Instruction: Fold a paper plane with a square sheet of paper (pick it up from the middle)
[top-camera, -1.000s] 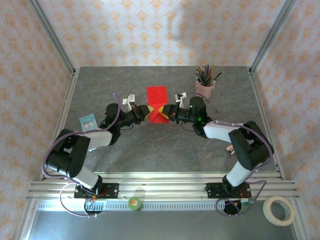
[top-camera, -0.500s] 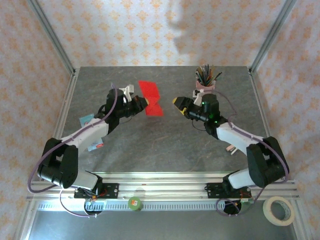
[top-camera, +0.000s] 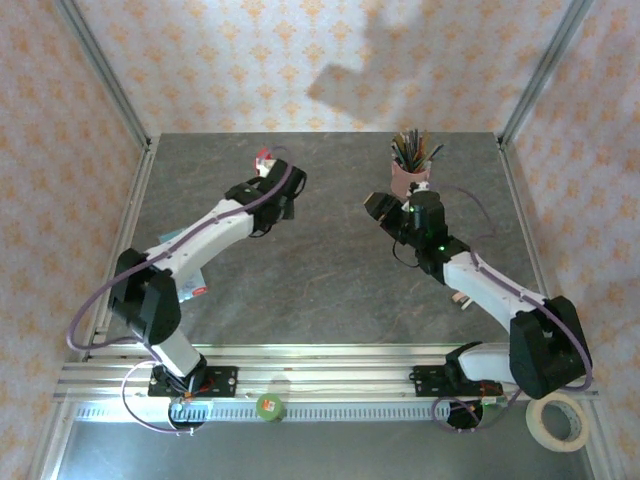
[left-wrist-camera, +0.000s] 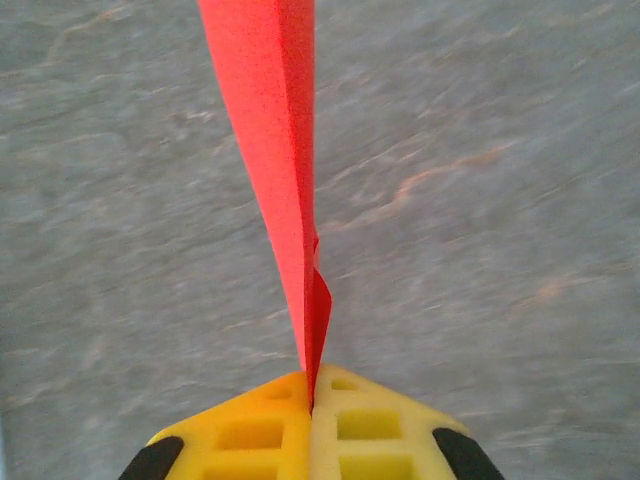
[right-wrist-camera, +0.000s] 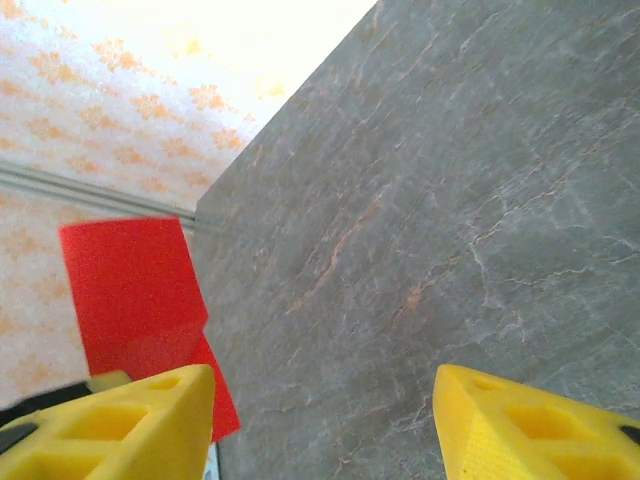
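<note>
My left gripper (left-wrist-camera: 312, 395) is shut on the folded red sheet of paper (left-wrist-camera: 280, 150), which sticks up edge-on from between the yellow pads, well above the grey table. In the top view the left gripper (top-camera: 283, 185) is raised over the far left-centre of the table. In the right wrist view the same red paper (right-wrist-camera: 130, 290) hangs at the left as a flat panel with a lower flap. My right gripper (right-wrist-camera: 320, 420) is open and empty, with only bare table between its fingers. It hovers right of centre (top-camera: 380, 208), well apart from the paper.
A pink pencil cup (top-camera: 410, 178) full of pencils stands close behind the right gripper. A tape roll (top-camera: 557, 420) and a green item (top-camera: 270, 406) lie in front of the arm bases. Metal frame posts and patterned walls close off the back and sides.
The right gripper let go of the paper, opened and drew back to the right. The left arm carried the paper toward the far left and turned it edge-on.
</note>
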